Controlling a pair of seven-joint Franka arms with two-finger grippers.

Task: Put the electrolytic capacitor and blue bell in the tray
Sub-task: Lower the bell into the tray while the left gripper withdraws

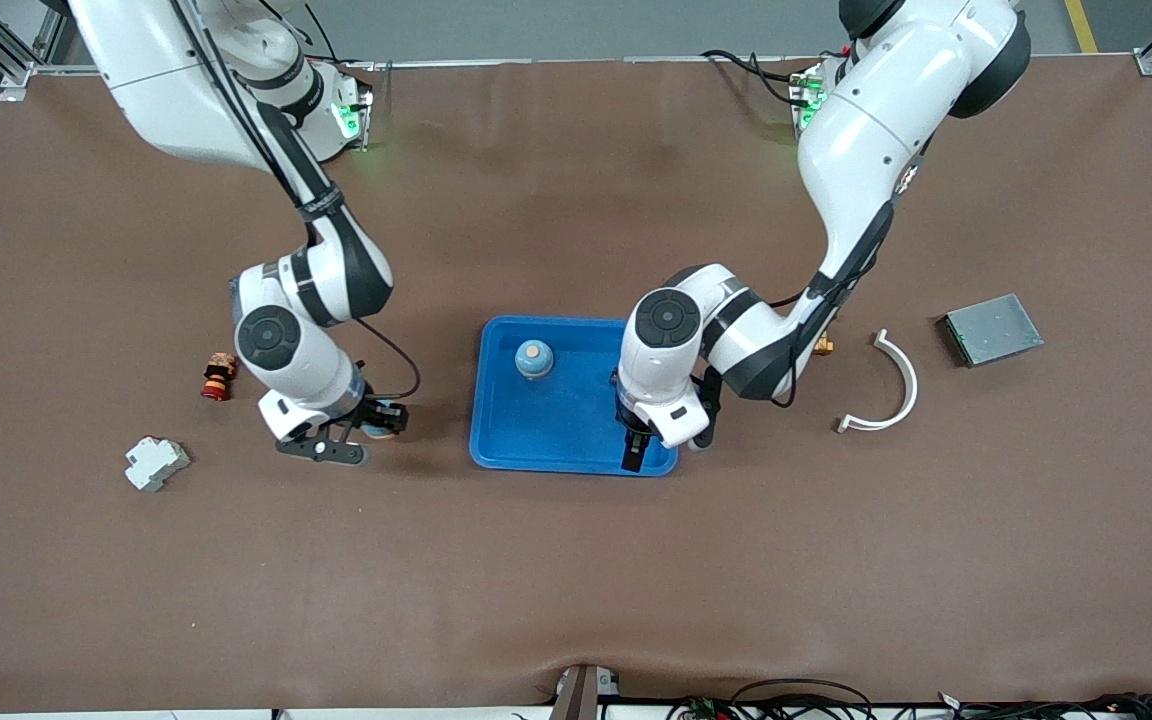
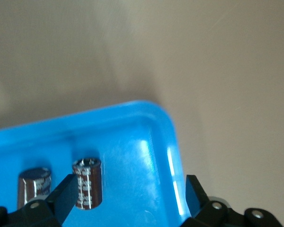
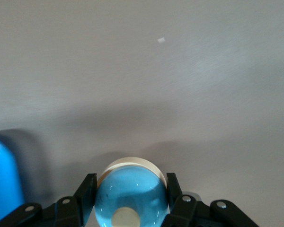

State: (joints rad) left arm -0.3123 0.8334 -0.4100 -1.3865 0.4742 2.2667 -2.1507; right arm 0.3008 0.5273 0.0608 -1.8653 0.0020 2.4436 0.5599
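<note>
Spread wide, the jaws of our left gripper (image 2: 128, 201) hold nothing: they hover above the tray (image 1: 506, 440) at its corner nearest the front camera on the left arm's side, and the electrolytic capacitor (image 2: 87, 183) stands upright on the tray floor below the jaws, with what looks like a second dark can or a reflection next to it. Our right gripper (image 3: 130, 198) has its jaws closed against both sides of the blue bell (image 3: 130, 196), up above the table, between the tray and the red and brown part (image 1: 218, 376). A blue domed piece (image 1: 534, 358) already sits in the tray. We judge the capacitor delivered and the bell gripped but not yet carried over. Elsewhere lie a white block (image 1: 156, 463), a white curved strip (image 1: 898, 385) and a grey metal box (image 1: 992, 329).
</note>
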